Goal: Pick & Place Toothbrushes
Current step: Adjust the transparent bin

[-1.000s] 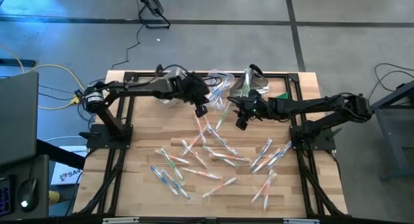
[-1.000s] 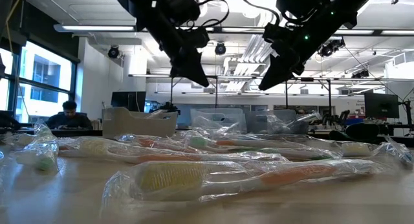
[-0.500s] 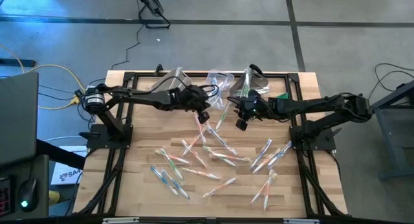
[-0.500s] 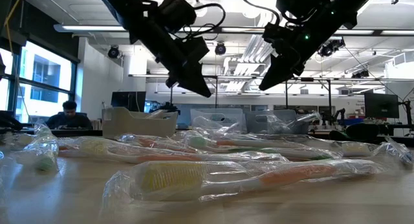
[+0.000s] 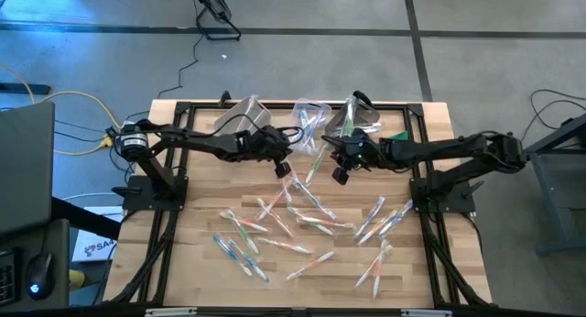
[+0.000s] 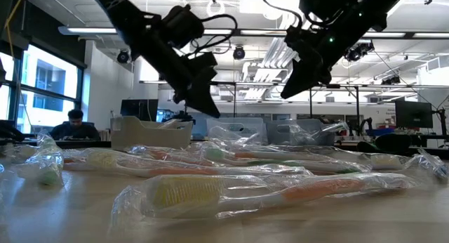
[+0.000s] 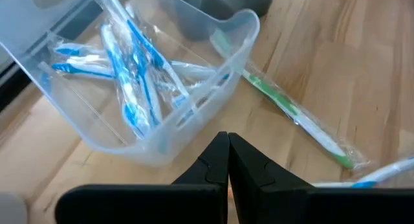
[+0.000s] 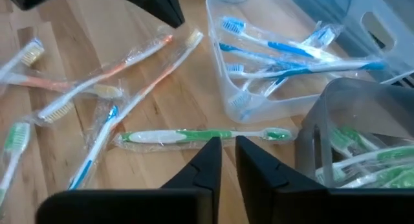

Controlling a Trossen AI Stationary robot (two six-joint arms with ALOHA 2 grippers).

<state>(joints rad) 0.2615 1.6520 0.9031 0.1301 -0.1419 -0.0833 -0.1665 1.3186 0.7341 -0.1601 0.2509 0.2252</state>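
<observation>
Green toothbrush [image 8: 206, 136] lies flat on the wooden desk [image 5: 439, 262], crosswise just past the right claw [image 8: 223, 149], at its 12 o'clock, its fingers narrow and empty.

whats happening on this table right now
Two robot arms are sorting wrapped toothbrushes from the wooden table into clear bins at its far edge. One bin holds blue brushes, another green ones. Neither gripper holds a brush. The left gripper, shut, hangs above the table near the blue bin. The right gripper hovers over a green toothbrush lying beside that bin, fingers slightly apart.
</observation>
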